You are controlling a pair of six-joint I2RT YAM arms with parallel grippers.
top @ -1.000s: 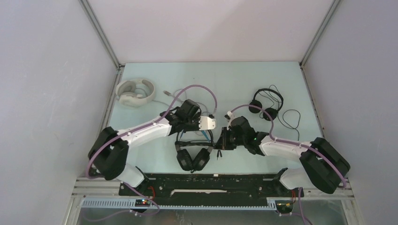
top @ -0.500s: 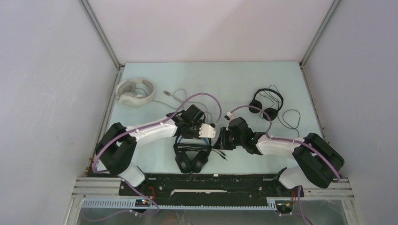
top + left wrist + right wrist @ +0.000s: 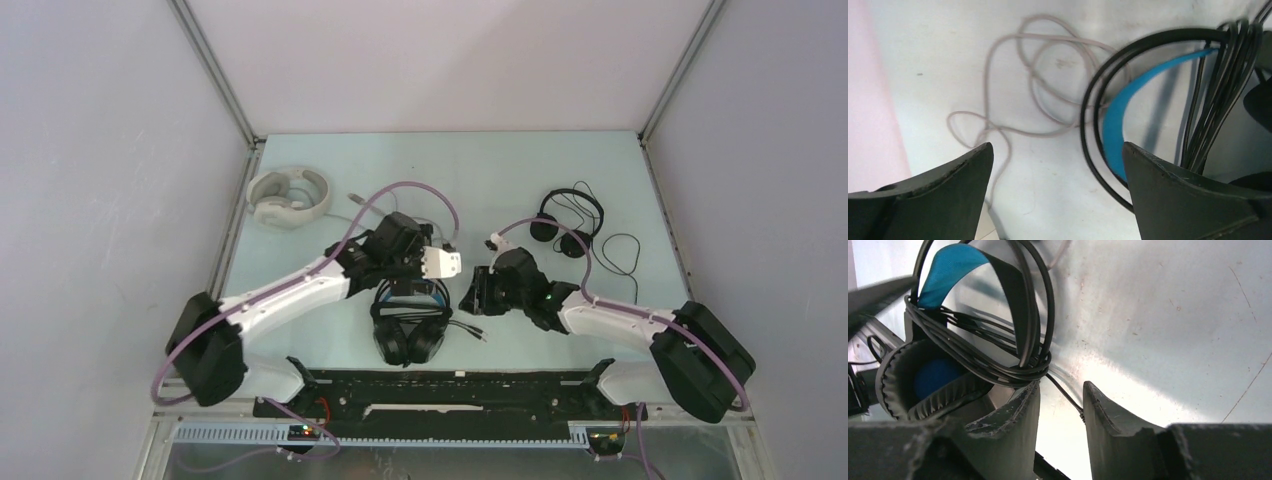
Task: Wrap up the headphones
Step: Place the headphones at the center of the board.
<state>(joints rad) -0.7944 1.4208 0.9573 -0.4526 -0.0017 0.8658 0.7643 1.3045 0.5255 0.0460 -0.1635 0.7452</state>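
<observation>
Your left gripper [image 3: 1054, 152] hangs with its fingers spread wide and nothing between them, just above the black over-ear headphones [image 3: 408, 325], whose blue headband [image 3: 1115, 122] curves beside the right-hand finger. Your right gripper [image 3: 1061, 390] has its fingers partly apart, clamped on nothing; a loose black cord end [image 3: 1068, 397] trails across the gap. Just beside its left finger, the black cord [image 3: 990, 365] is wound in several turns around the headband above the ear cups. The headphones lie on the table [image 3: 500, 170] near its front edge, below your left gripper and to the left of your right one. Beyond, a grey cable [image 3: 1048, 102] sprawls in loose loops towards the white headphones [image 3: 290, 197] at far left. The small black on-ear headphones [image 3: 565, 225] sit to the right.
</observation>
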